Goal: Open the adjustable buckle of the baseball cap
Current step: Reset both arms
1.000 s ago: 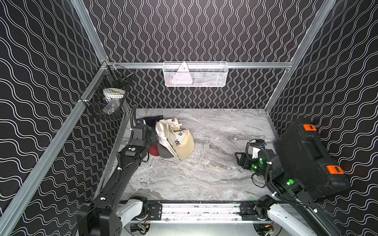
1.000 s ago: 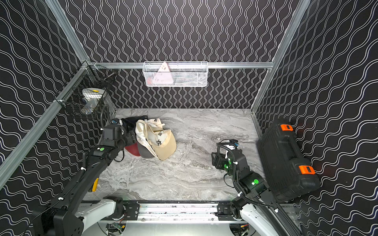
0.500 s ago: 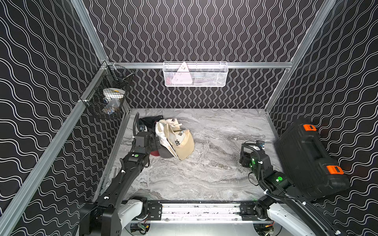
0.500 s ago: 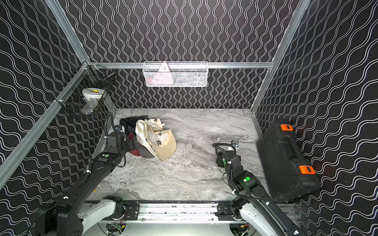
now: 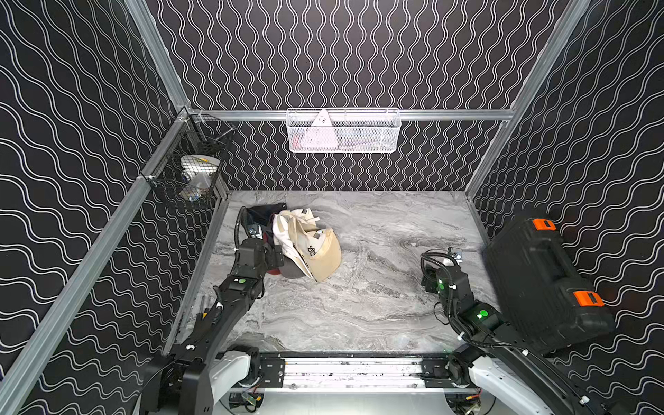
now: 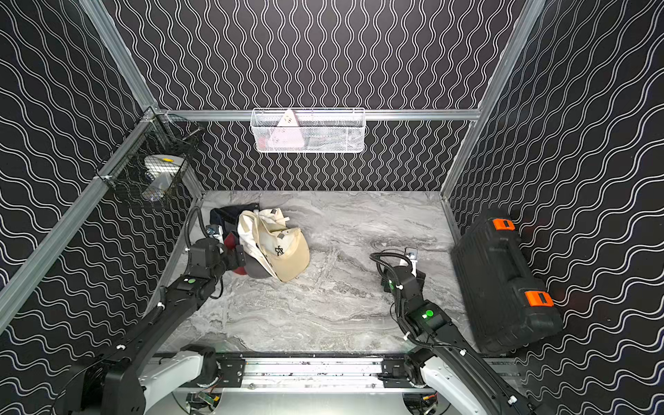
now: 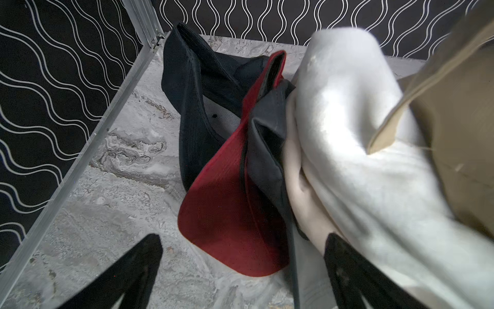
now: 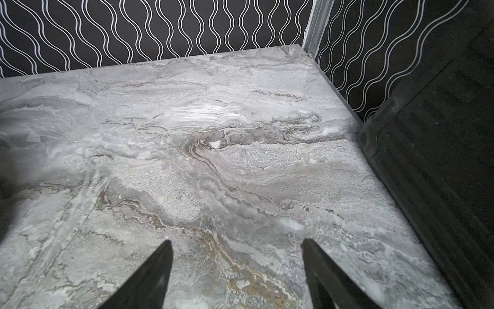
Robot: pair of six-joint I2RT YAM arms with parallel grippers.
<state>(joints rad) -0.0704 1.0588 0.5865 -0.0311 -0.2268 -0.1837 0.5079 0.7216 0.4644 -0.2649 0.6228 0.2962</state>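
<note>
- A heap of caps lies on the marble table (image 5: 359, 305) at its rear left, close to the left wall rail.
- The tan baseball cap (image 5: 319, 251) sits on top of the heap on the side toward the table's middle. It has a dark emblem on its crown and shows in both top views (image 6: 287, 253).
- A small grey tab (image 5: 316, 235) shows on the tan cap. It is too small to tell whether it is the buckle, or whether it is open.
- A cream cap (image 7: 361, 160) lies against the tan one, with a red brim (image 7: 227, 214) and a navy cap (image 7: 192, 93) beside it toward the wall.
- The left gripper (image 7: 242, 240) is well above the table, over the near edge of the heap, with its jaws spread wide and gripping nothing.
- The red brim lies in the gap between the left jaws. One finger (image 7: 344, 267) lies right by the cream cloth, but contact cannot be told.
- The right gripper (image 8: 236, 242) hovers over bare marble on the right side, well apart from the caps. Its jaws are apart with nothing between them.
- A black case (image 5: 539, 280) with orange latches leans at the right wall, just beside the right arm (image 5: 467, 312).
- A white wire basket (image 5: 343, 131) hangs on the back rail, and a black mesh basket (image 5: 187, 169) hangs in the left rear corner.
</note>
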